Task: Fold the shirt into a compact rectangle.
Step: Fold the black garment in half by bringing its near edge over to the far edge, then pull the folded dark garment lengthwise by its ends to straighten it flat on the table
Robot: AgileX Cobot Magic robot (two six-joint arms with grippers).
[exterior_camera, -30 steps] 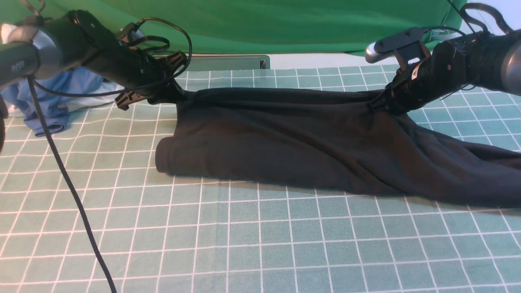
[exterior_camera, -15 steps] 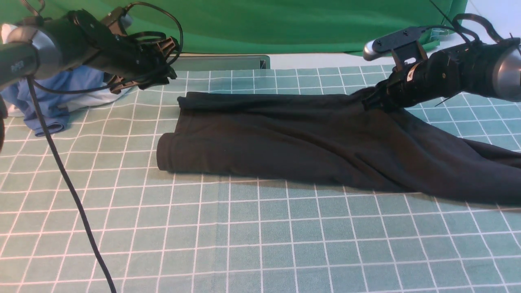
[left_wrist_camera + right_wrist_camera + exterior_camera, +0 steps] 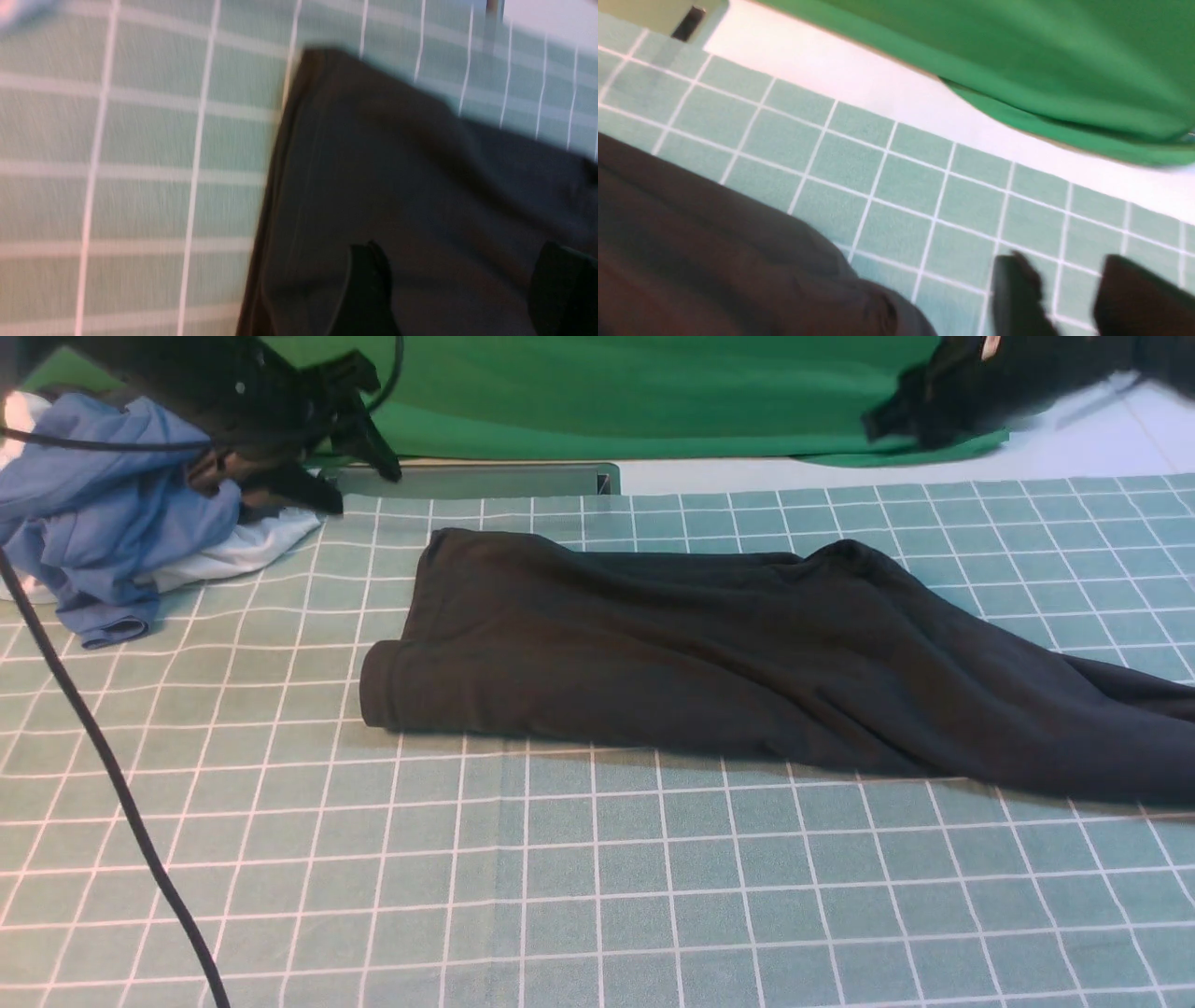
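Scanning left to right: the blue and white garments (image 3: 103,541) are sitting bunched at the far-left corner of the worktop (image 3: 597,877), and the left end effector (image 3: 359,487) is hovering just over their inner edge. Its jaws are standing apart and carrying nothing; its wrist view is showing both fingers (image 3: 369,289) spread, with only black cloth below them. The shirt (image 3: 747,663) is lying flat mid-worktop as a long dark band. Its long axis is running left-right, with a rolled fold edge at the left end and the right end trailing out of the front view. The chest print isn't showing. The right end effector (image 3: 1066,298) is hanging high at the far right against the green backdrop (image 3: 607,392), blurred in the front view. Its wrist view is showing the fingers parted with bare grid between them, so it is gripping nothing. For both arms the shirt is lying below and toward the robot. I'm judging the left arm nearer, since the shirt's far-left corner is sitting just right of it, while the right arm is needing a longer drop to the hump in the far edge. Next fold is probably going across the long axis, end over end.
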